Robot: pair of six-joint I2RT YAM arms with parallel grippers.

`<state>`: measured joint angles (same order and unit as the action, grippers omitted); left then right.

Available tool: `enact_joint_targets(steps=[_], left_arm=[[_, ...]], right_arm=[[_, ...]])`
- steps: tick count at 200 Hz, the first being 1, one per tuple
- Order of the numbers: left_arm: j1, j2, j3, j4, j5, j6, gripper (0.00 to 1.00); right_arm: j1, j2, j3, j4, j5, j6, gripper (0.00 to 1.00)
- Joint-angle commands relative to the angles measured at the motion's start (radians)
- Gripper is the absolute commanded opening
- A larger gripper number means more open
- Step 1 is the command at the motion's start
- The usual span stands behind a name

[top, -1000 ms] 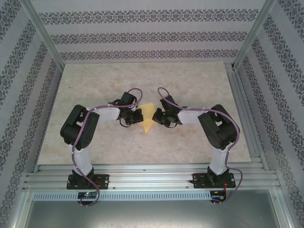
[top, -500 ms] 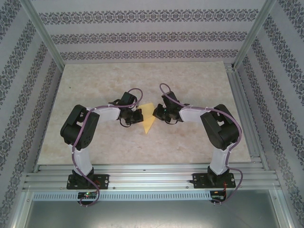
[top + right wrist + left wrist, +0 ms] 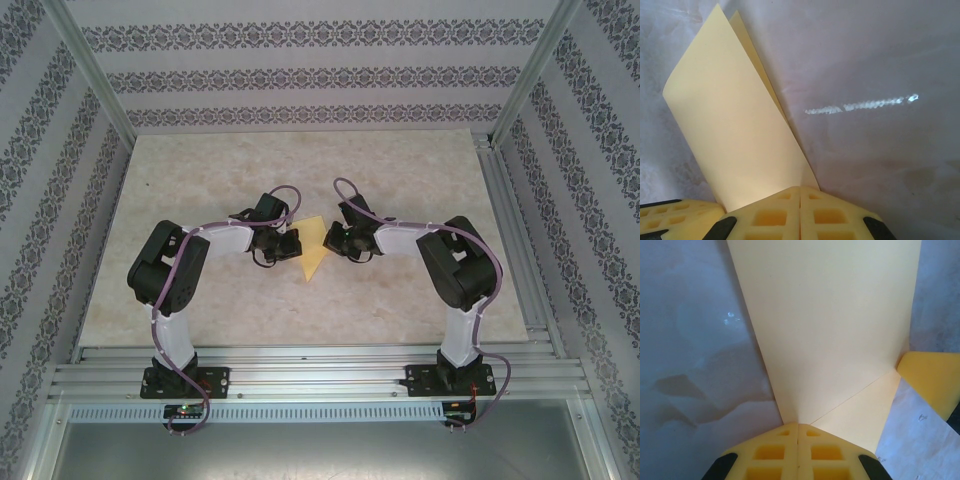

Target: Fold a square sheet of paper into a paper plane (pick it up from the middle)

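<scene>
My left gripper has its yellow padded fingers pressed together on the left side of the thin yellow sheet of paper, folded to a triangle over the middle of the pale marbled table. My right gripper slides its shut fingers along its opposite side.

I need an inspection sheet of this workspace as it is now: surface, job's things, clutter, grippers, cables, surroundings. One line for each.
Surface: beige marbled table top, flat.
Job's things: square sheet of paper, yellow, folded, between the two grippers.
Clutter: nothing seen.
Grippers: left gripper and right gripper both shut against the sheet, close together.
Cables: purple cables loop above both wrists and run down the arms.
Surroundings: patterned walls; aluminium frame at the near edge.
</scene>
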<state>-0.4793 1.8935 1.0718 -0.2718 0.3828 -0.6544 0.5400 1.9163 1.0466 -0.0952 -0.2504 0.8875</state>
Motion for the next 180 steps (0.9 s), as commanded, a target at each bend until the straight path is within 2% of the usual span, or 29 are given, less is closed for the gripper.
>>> enact_joint_targets(steps=[1,28,54,95,180], left_arm=[[-0.007,0.052,-0.009,-0.092,-0.073,0.031,0.0],[-0.008,0.052,-0.005,-0.091,-0.069,0.033,0.0],[-0.01,0.047,-0.003,-0.089,-0.063,0.035,0.0],[-0.015,0.042,-0.002,-0.086,-0.062,0.033,0.0],[-0.017,0.014,0.034,-0.08,-0.032,0.035,0.01]], right_arm=[[-0.042,-0.083,-0.026,0.004,0.092,-0.017,0.07],[-0.039,-0.151,-0.047,0.037,0.065,-0.042,0.08],[0.012,-0.166,-0.043,0.035,0.018,-0.075,0.08],[0.082,-0.113,-0.028,0.046,-0.03,-0.055,0.08],[0.067,-0.003,-0.087,0.188,-0.045,0.077,0.07]])
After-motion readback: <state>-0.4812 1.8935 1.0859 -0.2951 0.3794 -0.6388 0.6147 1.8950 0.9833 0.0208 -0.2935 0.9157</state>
